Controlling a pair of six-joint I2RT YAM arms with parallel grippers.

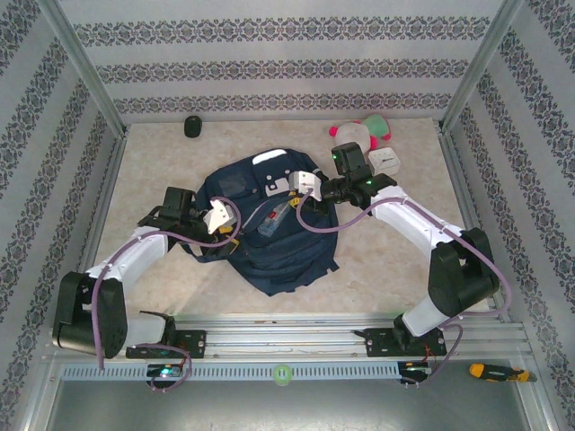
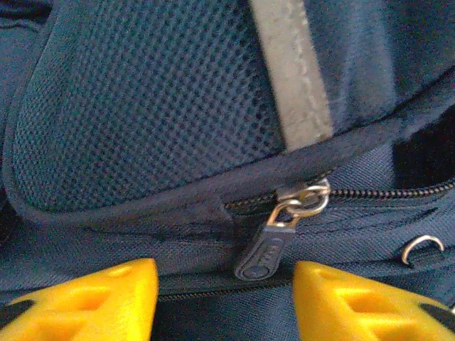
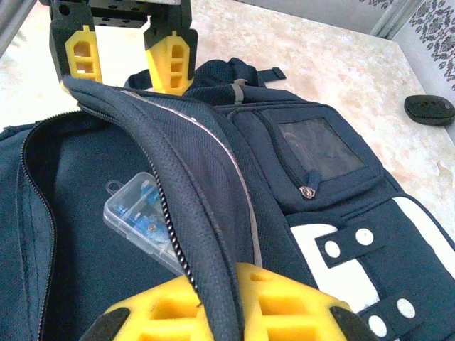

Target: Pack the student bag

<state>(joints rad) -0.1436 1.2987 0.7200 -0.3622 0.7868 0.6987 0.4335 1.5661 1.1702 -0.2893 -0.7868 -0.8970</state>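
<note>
**Top external view.** The student bag (image 1: 287, 260) lies flat on the table (image 1: 404, 233) at the centre of the frame, with its main compartment unzipped. The left gripper (image 1: 220, 221) sits at the bag's left edge and the right gripper (image 1: 305, 185) at the rim of its opening. A clear plastic case (image 1: 274, 222) lies inside the opening.

**Left wrist view.** The yellow fingers (image 2: 106, 298) stand apart at the lower left and lower right of the frame and hold nothing. The zipper pull (image 2: 266, 249) hangs between them, apparently clear of both. This pull is the recommended point of hold. It is small and rigid, and probably slick, so a centred pinch is advised. A mesh panel (image 2: 142, 106) fills the upper left. The pull carries an embossed mark that cannot be read.

**Right wrist view.** At the bottom of the frame, the right gripper's fingers are closed on the bag's zippered rim and hold it raised. The fabric looks soft and limp, so expect it to sag wherever it is unsupported. The opening will likely gape only while the rim is held. The white buckle patches (image 3: 355, 249) at the lower right bear no writing, and no brand is legible.
</note>
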